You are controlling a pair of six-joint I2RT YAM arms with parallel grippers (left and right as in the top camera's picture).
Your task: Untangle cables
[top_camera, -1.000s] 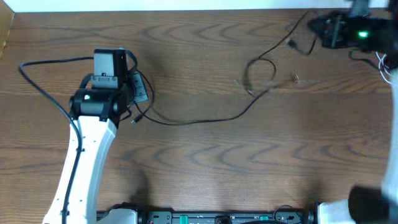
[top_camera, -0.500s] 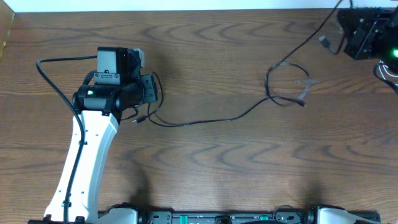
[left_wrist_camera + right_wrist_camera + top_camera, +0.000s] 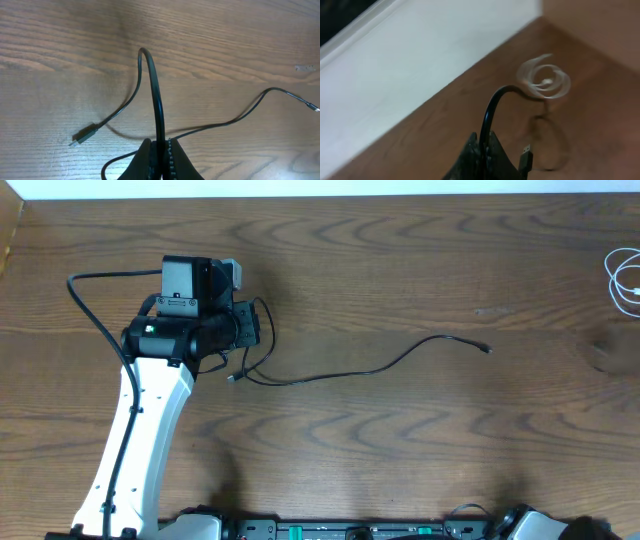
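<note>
Black cable lies on the wooden tabletop with its long axis running left to right. Its free plug end points right, near mid-table. Its other end is a short tail with a small plug that points left, just below the left gripper. In the left wrist view this cable rises from between the fingers, arches up and over, and drops to that plug on the wood. A second stretch trails away to the right.

The white cable sits at the far right edge of the overhead view, well apart from the black one. It is a curved loop cut off by the frame, so its ends and heading cannot be read. In the right wrist view it is only a blurred pale coil.

A dark cord arcs up toward that coil, with a small dark plug hanging beside it. Whether cord and coil are one piece is hard to tell.

The left fingers are closed on the black cable. The right fingers are closed on the dark cord, above the tabletop near a pale wall.

The left arm reaches from the near edge up the left side, its wrist turned so the gripper faces right. A thick black wire loops off its left flank. The right arm's pose is out of the overhead frame.
</note>
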